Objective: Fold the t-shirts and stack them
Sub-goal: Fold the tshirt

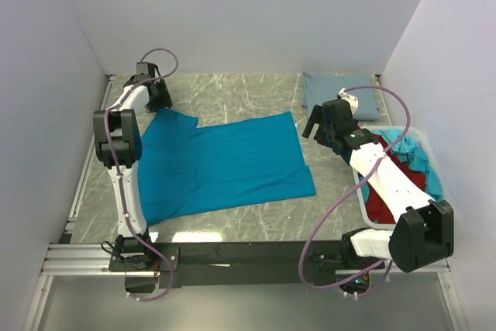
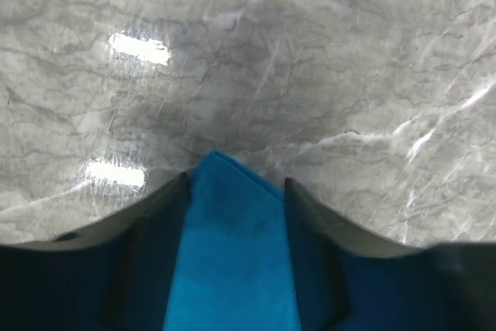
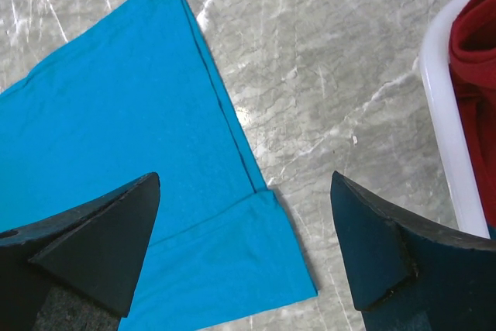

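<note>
A bright teal-blue t-shirt [image 1: 225,164] lies spread flat on the marble table, with its lower right part folded over. My left gripper [image 1: 160,102] is at the shirt's far left corner. In the left wrist view this gripper [image 2: 236,180] is closing on a pointed fold of the teal-blue shirt [image 2: 232,253]. My right gripper [image 1: 314,131] is open and empty above the shirt's right edge. In the right wrist view this gripper [image 3: 244,184] straddles the shirt's hem corner [image 3: 256,261]. A folded dusty grey-blue shirt [image 1: 339,92] lies at the back right.
A white plastic bin [image 1: 363,195] stands at the right under my right arm. It holds a dark red shirt [image 1: 384,203] and a light turquoise shirt [image 1: 418,156]. Its rim [image 3: 443,114] shows at the right of the right wrist view. White walls enclose the table.
</note>
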